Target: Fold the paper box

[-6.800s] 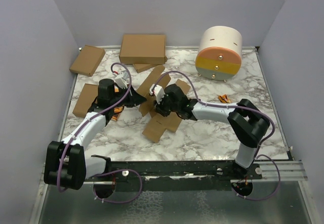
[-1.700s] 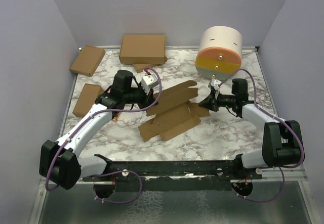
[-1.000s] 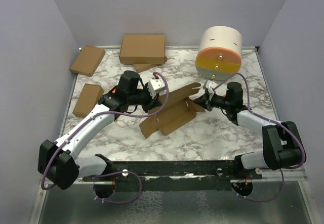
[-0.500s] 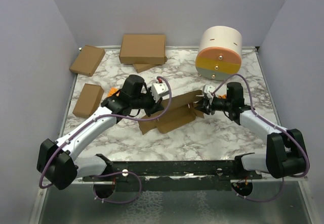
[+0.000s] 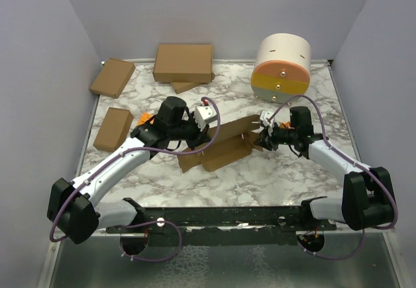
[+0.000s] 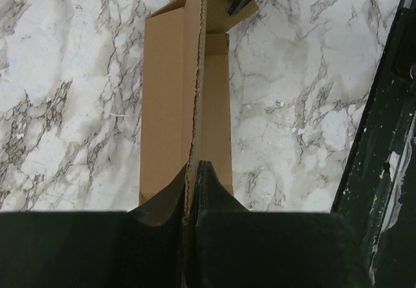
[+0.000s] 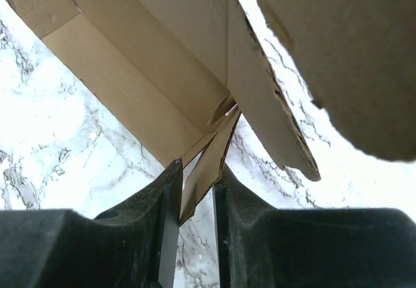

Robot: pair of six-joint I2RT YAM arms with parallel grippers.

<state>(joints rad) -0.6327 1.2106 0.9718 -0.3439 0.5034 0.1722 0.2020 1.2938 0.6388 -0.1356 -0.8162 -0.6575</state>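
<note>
You're in a robot lab booth: plain grey walls (image 5: 227, 15) enclose a marble-patterned counter (image 5: 273, 177) with a bolted metal rail (image 5: 247, 217).

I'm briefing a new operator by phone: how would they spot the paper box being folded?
On the marble table, look to the middle, between the left gripper and right gripper. The paper box there is a half-formed open trough with loose flaps, unlike the closed brown cartons along the left and back.

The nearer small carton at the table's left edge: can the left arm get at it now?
Probably not at once. The way to the nearer small carton looks free, but the left gripper is shut on the paper box and would have to let go first.
</note>
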